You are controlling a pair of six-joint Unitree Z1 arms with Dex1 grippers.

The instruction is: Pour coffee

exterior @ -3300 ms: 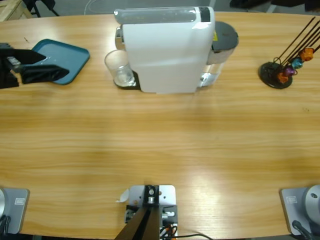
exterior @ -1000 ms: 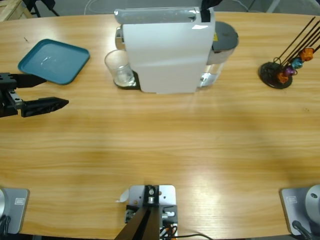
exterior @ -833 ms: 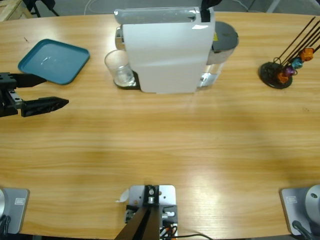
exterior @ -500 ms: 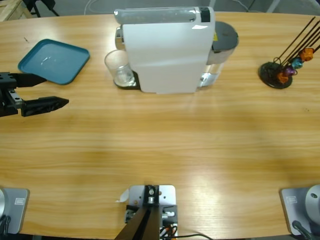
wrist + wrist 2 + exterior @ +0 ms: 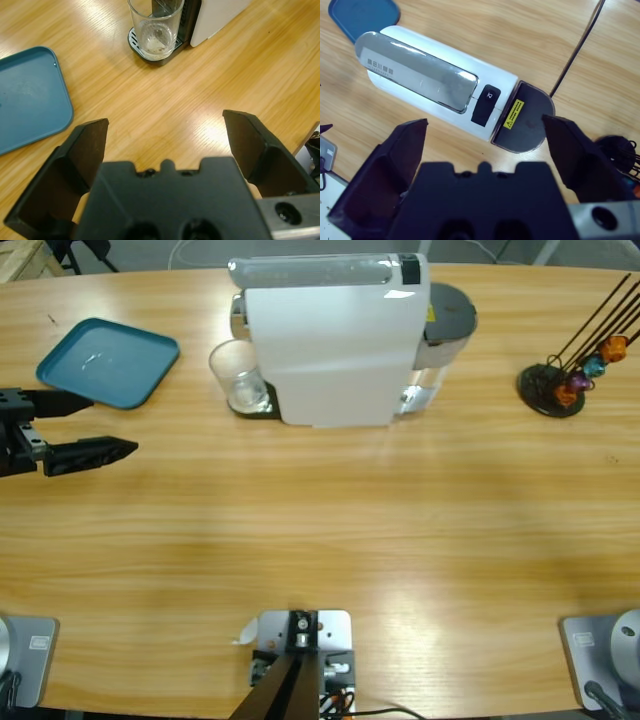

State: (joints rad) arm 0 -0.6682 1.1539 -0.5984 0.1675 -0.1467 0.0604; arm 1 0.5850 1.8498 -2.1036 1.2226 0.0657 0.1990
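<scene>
Evidently the clear glass (image 5: 240, 380) has been stood on the drip grille of the white coffee machine (image 5: 335, 340), right under its spout, so that whatever runs out lands in it; only a very thin pale layer of coffee (image 5: 154, 39) seems to sit at its bottom, hard to tell from glare. The left end effector (image 5: 108, 426) hangs low over the desk (image 5: 330, 530) with its jaws spread wide and nothing between them, and the glass lies straight ahead of it and well apart, so it looks lined up for a reach toward the glass. The teal tray (image 5: 27, 97) lies just off to one side of the left end effector, bare, probably the spot meant to receive the glass. The right end effector (image 5: 485, 127), jaws also apart and empty, looks straight down on the machine's top, the black button (image 5: 485, 104) just beyond its jaw line, likely poised to press or check it.
</scene>
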